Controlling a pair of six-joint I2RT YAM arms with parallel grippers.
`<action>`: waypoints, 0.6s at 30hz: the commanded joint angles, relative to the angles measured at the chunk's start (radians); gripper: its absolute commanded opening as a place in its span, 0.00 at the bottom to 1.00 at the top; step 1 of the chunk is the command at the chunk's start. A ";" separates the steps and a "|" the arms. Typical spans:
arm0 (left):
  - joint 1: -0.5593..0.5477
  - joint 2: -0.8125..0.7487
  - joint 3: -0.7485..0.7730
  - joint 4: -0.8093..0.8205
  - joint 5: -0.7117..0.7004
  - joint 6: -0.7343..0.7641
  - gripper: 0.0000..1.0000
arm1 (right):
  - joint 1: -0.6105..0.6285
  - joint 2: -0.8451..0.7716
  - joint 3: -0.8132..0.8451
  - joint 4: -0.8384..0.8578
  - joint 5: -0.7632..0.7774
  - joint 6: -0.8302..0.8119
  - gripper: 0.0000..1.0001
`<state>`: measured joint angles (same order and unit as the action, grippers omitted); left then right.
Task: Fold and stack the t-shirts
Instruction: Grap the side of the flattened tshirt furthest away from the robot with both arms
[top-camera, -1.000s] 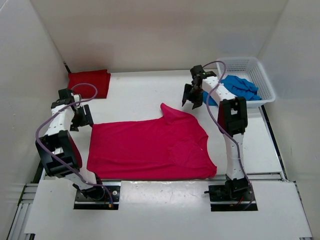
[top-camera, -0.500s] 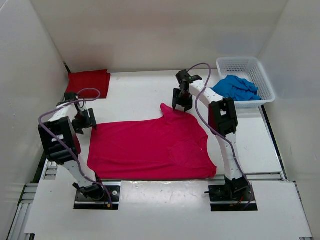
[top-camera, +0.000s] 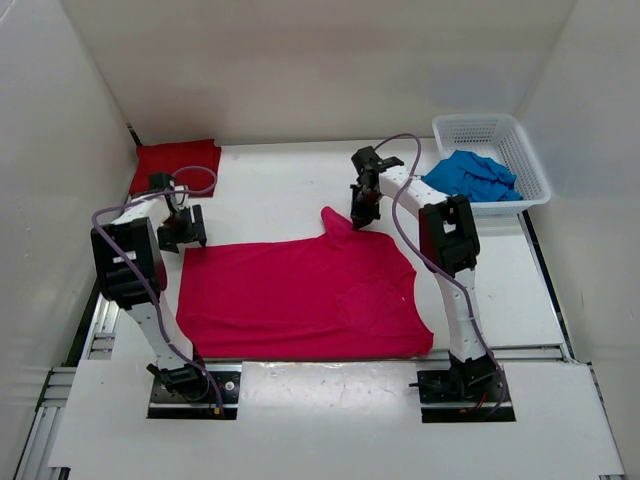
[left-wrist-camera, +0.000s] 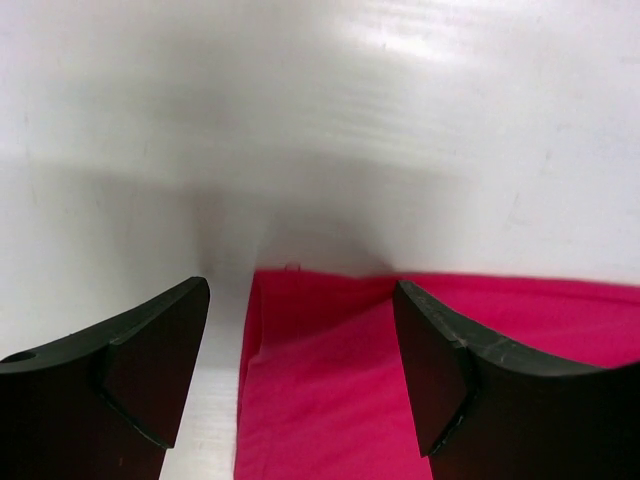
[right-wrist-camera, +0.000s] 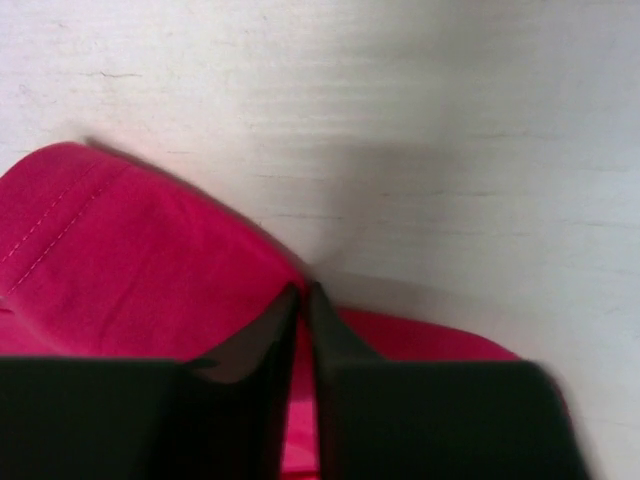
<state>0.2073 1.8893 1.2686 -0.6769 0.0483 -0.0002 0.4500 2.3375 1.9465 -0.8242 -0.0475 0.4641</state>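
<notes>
While left jaws gape, right jaws pinch pink shirt (top-camera: 300, 295).

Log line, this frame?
left jaws: open over pink shirt corner | right jaws: shut on sleeve | red shirt: folded | blue shirt: in basket

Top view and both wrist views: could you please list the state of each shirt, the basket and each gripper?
pink t-shirt: unfolded, spread flat on the table.
dark red t-shirt: folded, at the far left corner.
blue t-shirt: crumpled, in the basket.
basket: upright, holding only the blue t-shirt.
left gripper: open, at the pink t-shirt's far left corner.
right gripper: shut on the pink t-shirt's far edge.
</notes>
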 joint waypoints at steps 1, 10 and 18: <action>-0.008 0.005 0.035 0.029 -0.025 0.000 0.85 | 0.007 -0.006 -0.057 0.006 -0.028 -0.007 0.04; 0.012 0.039 0.054 0.050 -0.080 0.000 0.85 | 0.007 -0.121 -0.084 0.027 -0.028 0.002 0.00; -0.038 0.079 0.041 0.050 0.004 0.000 0.52 | -0.013 -0.219 -0.106 0.036 0.012 0.002 0.00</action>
<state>0.2043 1.9495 1.3178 -0.6292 -0.0006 0.0006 0.4473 2.2124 1.8488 -0.7956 -0.0612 0.4675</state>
